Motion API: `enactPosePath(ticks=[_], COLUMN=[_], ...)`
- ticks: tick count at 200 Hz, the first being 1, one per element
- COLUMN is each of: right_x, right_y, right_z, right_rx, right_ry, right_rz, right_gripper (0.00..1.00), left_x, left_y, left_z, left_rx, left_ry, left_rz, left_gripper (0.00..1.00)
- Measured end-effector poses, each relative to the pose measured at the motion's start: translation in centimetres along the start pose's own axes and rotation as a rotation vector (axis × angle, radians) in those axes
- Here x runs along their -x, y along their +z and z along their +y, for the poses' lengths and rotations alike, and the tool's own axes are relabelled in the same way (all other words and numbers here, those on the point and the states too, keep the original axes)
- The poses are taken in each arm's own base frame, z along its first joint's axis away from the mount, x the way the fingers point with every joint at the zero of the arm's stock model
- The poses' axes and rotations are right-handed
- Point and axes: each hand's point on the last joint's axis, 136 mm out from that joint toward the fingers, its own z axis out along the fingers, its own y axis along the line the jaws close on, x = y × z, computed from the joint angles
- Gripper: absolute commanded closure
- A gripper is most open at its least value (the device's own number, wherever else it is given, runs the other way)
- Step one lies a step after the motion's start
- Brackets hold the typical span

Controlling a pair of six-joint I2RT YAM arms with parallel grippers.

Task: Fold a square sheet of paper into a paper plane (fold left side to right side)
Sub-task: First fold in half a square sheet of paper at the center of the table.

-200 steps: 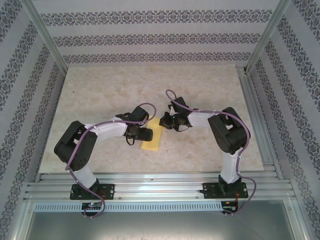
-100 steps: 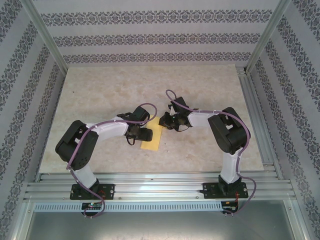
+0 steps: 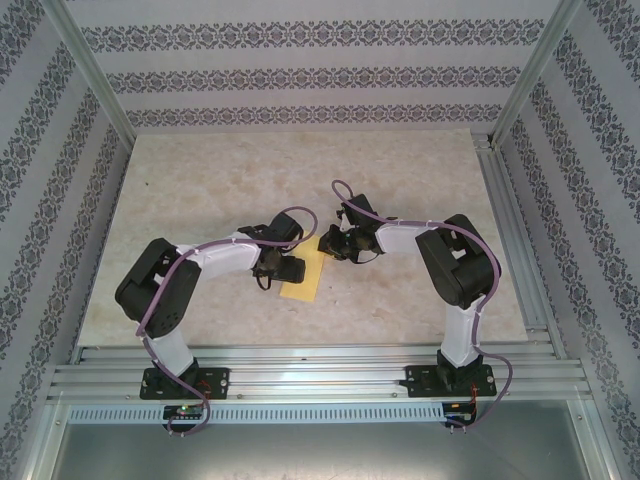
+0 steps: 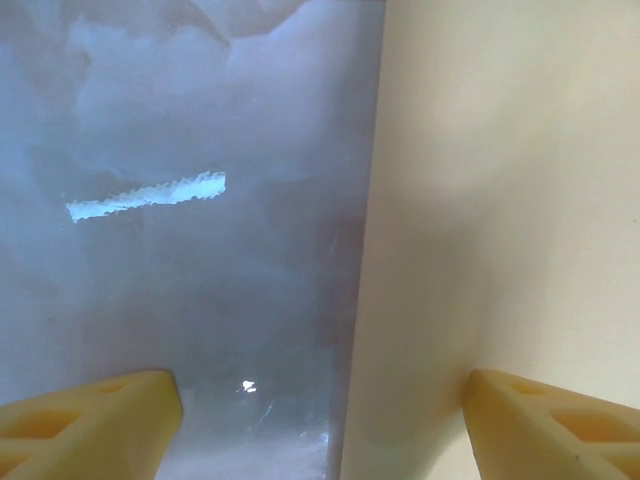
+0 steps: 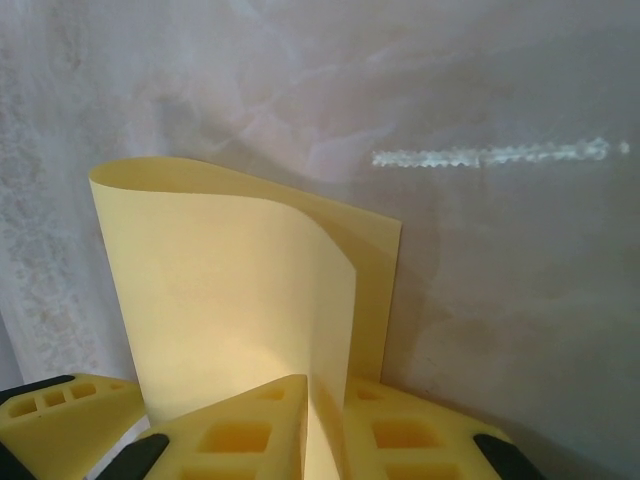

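Pinching one edge of the square sheet of paper [image 5: 230,280], the right jaws stand almost closed. In the right wrist view the two yellow fingers [image 5: 420,440] sit close together with the mustard-yellow paper passing down between them. From that grip the sheet rises and curls over, its upper edge bending to the left. A second layer shows behind it on the right. Past the paper lies the pale marbled tabletop [image 5: 500,280], crossed by a thin white streak of glare [image 5: 490,155].

The left jaws are spread wide and hold nothing. In the left wrist view one finger [image 4: 90,420] is over bare tabletop [image 4: 200,280] and the other finger [image 4: 560,425] is over the paper [image 4: 500,200]. The sheet's straight left edge runs up between them. Whether the fingertips touch the surface cannot be told.

From above, the paper [image 3: 303,278] lies as a narrow yellow strip near the middle of the tabletop [image 3: 250,170], somewhat toward the near edge, between the two wrists. The left jaws sit at its left side and the right jaws at its far end. Both arms bend inward from their bases at the near edge, with purple cables looping along them.
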Motion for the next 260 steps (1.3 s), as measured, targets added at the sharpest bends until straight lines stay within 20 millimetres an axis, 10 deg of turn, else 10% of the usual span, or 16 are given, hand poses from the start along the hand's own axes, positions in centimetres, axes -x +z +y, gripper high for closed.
enactPosePath(ticks=[92,124,260], right_x=[1.6,2.6,1.5], right_y=[-2.5,-4.2,-3.3], right_z=[0.5,1.0,-0.6], right_rx=[-0.006,0.002,-0.073], right_ry=[-0.009,-0.020,-0.018], right_rz=[-0.065,-0.110,-0.075], right_gripper=[0.71,0.83,0.69], left_x=[-0.2,-0.2,-0.2], left_y=[0.4,0.3,0.3], left_z=[0.0,0.0,-0.1], left_rx=[0.068,0.075,0.081], left_ry=[0.027,0.029,0.017], left_rz=[-0.001,-0.004,-0.004], left_gripper=[0.22,0.23,0.21])
